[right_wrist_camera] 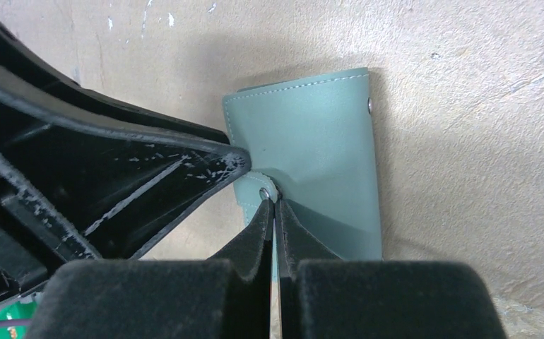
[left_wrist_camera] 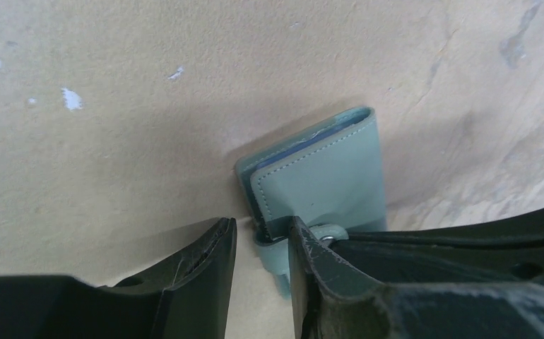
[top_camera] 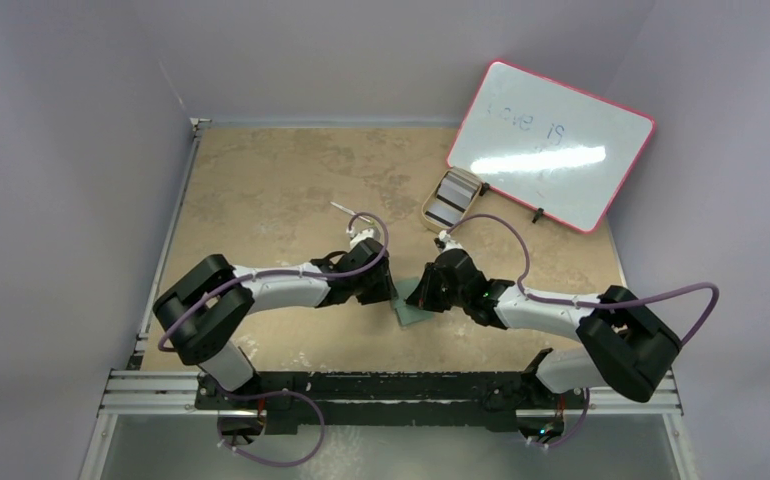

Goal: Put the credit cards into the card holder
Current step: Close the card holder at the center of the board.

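right gripper [right_wrist_camera: 275, 212] jaws pinched on card holder [right_wrist_camera: 311, 141] snap tab [right_wrist_camera: 262, 185]; left gripper [left_wrist_camera: 262, 236] jaws narrow, straddling tab unclamped; holder folded on tabletop [left_wrist_camera: 114, 141]

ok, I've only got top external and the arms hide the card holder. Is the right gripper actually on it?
Observer: Yes. The right wrist view shows the right gripper shut on the snap tab of the card holder.
Operator: Left one gripping too?
Observer: No. The left wrist view shows the left gripper open, with the tab right beside one finger.
Operator: Holder opened?
Observer: Not yet. The cover is folded over, with only a thin blue inner edge showing along one side.
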`<state>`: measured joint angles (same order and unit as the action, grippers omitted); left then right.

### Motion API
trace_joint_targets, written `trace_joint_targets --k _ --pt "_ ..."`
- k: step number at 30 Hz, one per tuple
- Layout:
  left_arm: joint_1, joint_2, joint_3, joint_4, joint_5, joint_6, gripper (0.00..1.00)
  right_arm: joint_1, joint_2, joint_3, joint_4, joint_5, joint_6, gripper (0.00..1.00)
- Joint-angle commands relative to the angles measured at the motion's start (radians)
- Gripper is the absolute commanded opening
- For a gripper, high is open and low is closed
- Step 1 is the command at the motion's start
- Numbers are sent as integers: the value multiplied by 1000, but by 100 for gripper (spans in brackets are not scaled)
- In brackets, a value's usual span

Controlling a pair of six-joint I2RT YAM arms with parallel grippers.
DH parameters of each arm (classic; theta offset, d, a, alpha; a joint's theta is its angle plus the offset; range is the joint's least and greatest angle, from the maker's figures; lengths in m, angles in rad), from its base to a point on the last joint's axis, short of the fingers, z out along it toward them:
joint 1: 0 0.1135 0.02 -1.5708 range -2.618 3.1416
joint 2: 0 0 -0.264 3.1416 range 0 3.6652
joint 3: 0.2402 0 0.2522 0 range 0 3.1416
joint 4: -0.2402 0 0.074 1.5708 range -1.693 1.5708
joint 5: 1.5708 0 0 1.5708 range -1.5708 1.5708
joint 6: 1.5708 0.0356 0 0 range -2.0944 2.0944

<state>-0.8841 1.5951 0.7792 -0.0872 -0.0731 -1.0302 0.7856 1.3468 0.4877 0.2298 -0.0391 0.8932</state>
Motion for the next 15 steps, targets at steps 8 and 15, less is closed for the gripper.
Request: trace_joint_targets --k 8,15 --pt "0 87 35 -6 -31 20 29 3 7 19 -11 78 -9 0" --pt "0 100 60 -50 -67 41 27 4 22 85 -99 83 -24 13"
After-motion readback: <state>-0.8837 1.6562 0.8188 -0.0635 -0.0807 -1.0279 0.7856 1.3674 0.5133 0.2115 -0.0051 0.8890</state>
